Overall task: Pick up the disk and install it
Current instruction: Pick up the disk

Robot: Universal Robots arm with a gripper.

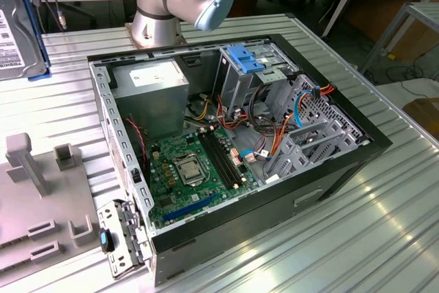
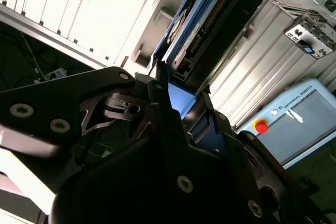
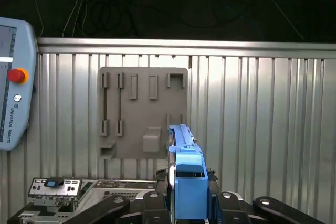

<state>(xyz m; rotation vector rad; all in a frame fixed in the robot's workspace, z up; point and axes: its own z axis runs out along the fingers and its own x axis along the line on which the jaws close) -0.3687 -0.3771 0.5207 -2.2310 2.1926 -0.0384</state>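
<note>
Exterior view: dark-grey disk point(image 1: 14, 22) in a blue frame, standing up at the exterior view's upper left edge, well apart from the open computer case point(image 1: 226, 235).
Second wrist view: black jaws clenched on the disk point(image 2: 210, 30), blue frame and dark side showing.
First wrist view: disk point(image 3: 187, 182) seen thin, edge-on, with a grey holder plate point(image 3: 142, 111) on the ribbed desk point(image 3: 262, 119) behind.

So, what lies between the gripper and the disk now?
Nothing. In both wrist views the disk sits directly in the gripper, with its blue carrier touching the dark jaws on either side.

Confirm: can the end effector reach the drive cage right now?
Probably yes: the end effector grips the disk, the computer case lies open upward, and nothing hangs over the drive cage; cables crowd beside it.
</note>
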